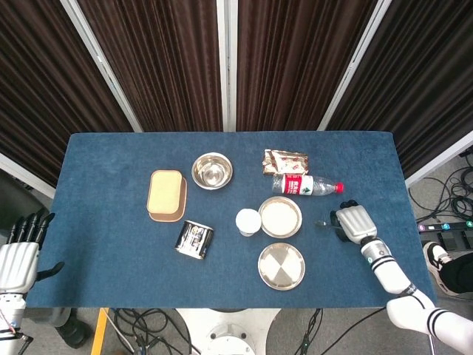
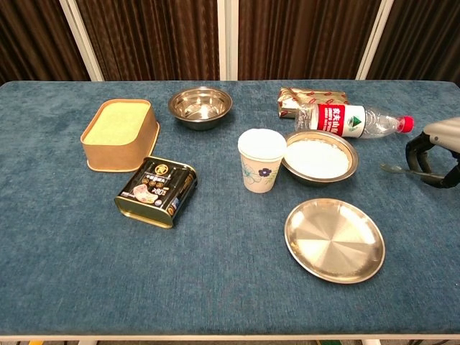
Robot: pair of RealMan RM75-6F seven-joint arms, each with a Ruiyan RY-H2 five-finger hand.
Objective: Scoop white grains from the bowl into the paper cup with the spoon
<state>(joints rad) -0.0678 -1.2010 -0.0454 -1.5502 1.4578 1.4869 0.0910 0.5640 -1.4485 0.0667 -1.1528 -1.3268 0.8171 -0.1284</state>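
Note:
A steel bowl of white grains (image 1: 280, 216) (image 2: 319, 157) sits right of centre on the blue table. The paper cup (image 1: 248, 221) (image 2: 261, 159) stands upright, touching the bowl's left side. To the right of the bowl, my right hand (image 1: 353, 222) (image 2: 438, 147) has its fingers curled round the handle of a metal spoon (image 1: 323, 222) (image 2: 395, 169). The spoon's scoop points left towards the bowl, just above the cloth. My left hand (image 1: 18, 255) hangs off the table's left edge with its fingers spread, holding nothing.
In front of the bowl lies a flat steel plate (image 1: 281, 266) (image 2: 334, 239). Behind it are a water bottle (image 1: 307, 185) (image 2: 348, 120) on its side and a snack packet (image 1: 286, 159) (image 2: 310, 96). An empty steel bowl (image 1: 212, 171) (image 2: 200, 106), a brown box (image 1: 167, 194) (image 2: 120, 134) and a black tin (image 1: 194, 239) (image 2: 157, 191) sit to the left.

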